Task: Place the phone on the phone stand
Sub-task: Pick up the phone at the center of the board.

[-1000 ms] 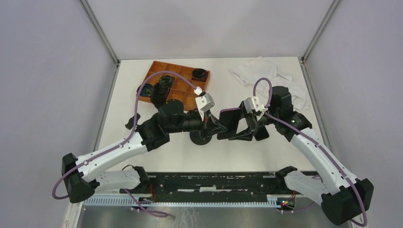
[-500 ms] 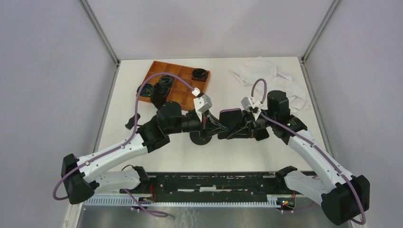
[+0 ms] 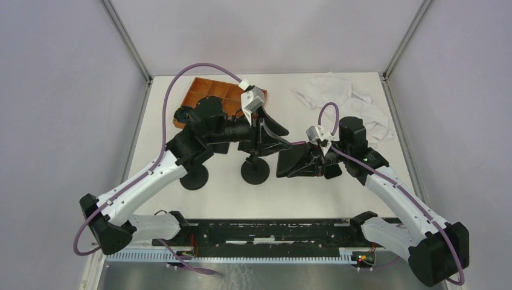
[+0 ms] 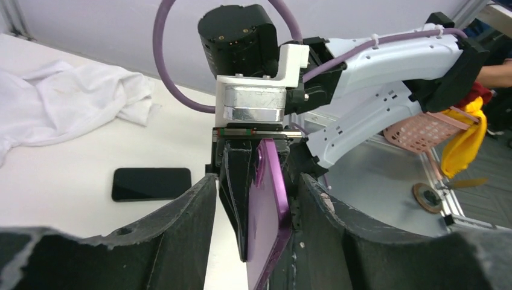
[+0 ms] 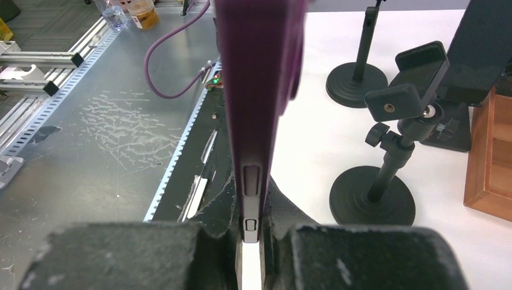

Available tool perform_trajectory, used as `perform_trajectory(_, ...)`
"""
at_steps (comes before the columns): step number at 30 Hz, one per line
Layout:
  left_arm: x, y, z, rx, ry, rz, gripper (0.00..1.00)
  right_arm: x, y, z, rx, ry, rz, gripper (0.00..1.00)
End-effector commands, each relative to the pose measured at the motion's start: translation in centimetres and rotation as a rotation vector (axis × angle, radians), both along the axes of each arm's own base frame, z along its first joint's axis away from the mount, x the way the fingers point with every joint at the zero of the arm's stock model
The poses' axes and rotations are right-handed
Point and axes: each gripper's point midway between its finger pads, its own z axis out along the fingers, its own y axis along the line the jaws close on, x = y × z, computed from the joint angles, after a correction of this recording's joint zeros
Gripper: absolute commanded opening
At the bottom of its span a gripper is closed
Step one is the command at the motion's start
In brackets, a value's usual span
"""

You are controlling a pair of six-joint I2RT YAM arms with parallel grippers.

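A wooden tray (image 3: pixel 208 90) sits toward 11 o'clock on the surface (image 3: pixel 350 187). The left end effector (image 3: pixel 279 136) hangs near 1 o'clock of the phone stand (image 3: pixel 255 171). Its fingers are spread apart, with the purple phone (image 4: pixel 268 223) between them. The phone is off the surface and on edge, just beside the stand at its 3 o'clock, pinched by the right end effector (image 3: pixel 305 162). A white cloth (image 3: pixel 338 90) lies crumpled toward 1 o'clock.
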Motion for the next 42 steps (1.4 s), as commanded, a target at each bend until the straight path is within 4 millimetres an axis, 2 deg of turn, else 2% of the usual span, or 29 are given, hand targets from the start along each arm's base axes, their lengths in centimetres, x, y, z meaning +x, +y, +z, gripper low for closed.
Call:
perform_trajectory(1, -1.6, 0.1, -1.4, 0.111, 0.069, -0.127, 0.59, -0.1, 0.1, 1.2, 0.039, -0.093, 0.012, 0.0)
perform_trajectory(12, -1.1, -0.7, -2.3, 0.171, 0.085, -0.137, 0.58, 0.7, 0.3, 0.8, 0.022, -0.064, -0.022, 0.0)
perform_trajectory(16, -1.1, -1.2, -2.4, 0.173, 0.091, -0.16, 0.45, 0.8, 0.4, 0.7, 0.02, -0.054, -0.022, 0.0)
perform_trajectory(20, -1.0, -1.5, -2.4, 0.174, 0.088, -0.173, 0.4, 0.8, 0.4, 0.5, 0.019, -0.047, -0.021, 0.0)
perform_trajectory(21, -1.1, -1.5, -2.4, 0.172, 0.086, -0.181, 0.34, 0.8, 0.4, 0.5, 0.018, -0.046, -0.024, 0.0)
perform_trajectory(22, -1.1, -1.6, -2.4, 0.174, 0.089, -0.188, 0.18, 0.8, 0.4, 0.5, 0.018, -0.044, -0.024, 0.0)
perform_trajectory(24, -1.2, -1.6, -2.5, 0.178, 0.087, -0.193, 0.03, 0.8, 0.4, 0.5, 0.018, -0.044, -0.022, 0.0)
perform_trajectory(26, -1.3, -1.5, -2.6, 0.181, 0.077, -0.194, 0.02, 0.8, 0.4, 0.5, 0.019, -0.046, -0.022, 0.0)
perform_trajectory(27, -1.1, -1.3, -2.6, 0.183, 0.07, -0.182, 0.02, 0.8, 0.4, 0.5, 0.019, -0.046, -0.022, 0.05)
perform_trajectory(31, -0.4, 0.0, -1.6, 0.177, -0.001, -0.099, 0.02, 1.2, 0.3, 0.6, 0.006, -0.101, -0.042, 0.59)
perform_trajectory(32, 0.0, 0.7, -1.2, 0.172, -0.023, -0.066, 0.02, 1.5, 0.2, 0.6, -0.009, -0.131, -0.056, 0.71)
perform_trajectory(33, 0.2, 1.4, -0.5, 0.164, -0.047, -0.033, 0.02, 1.8, 0.0, 0.5, -0.024, -0.158, -0.07, 0.78)
perform_trajectory(34, 0.8, 2.3, 0.2, 0.155, -0.068, 0.016, 0.02, 2.2, -0.2, 0.3, -0.044, -0.188, -0.092, 0.84)
perform_trajectory(36, 2.5, 4.4, 1.7, 0.138, -0.105, 0.151, 0.02, 3.0, -0.7, -0.1, -0.072, -0.231, -0.137, 0.9)
perform_trajectory(39, 4.3, 7.9, 4.5, 0.11, -0.184, 0.368, 0.02, 3.8, -1.1, -1.7, -0.097, -0.257, -0.181, 0.93)
perform_trajectory(42, 5.3, 10.5, 6.6, 0.083, -0.258, 0.521, 0.02, 5.0, -1.1, -3.6, -0.103, -0.287, -0.224, 0.98)
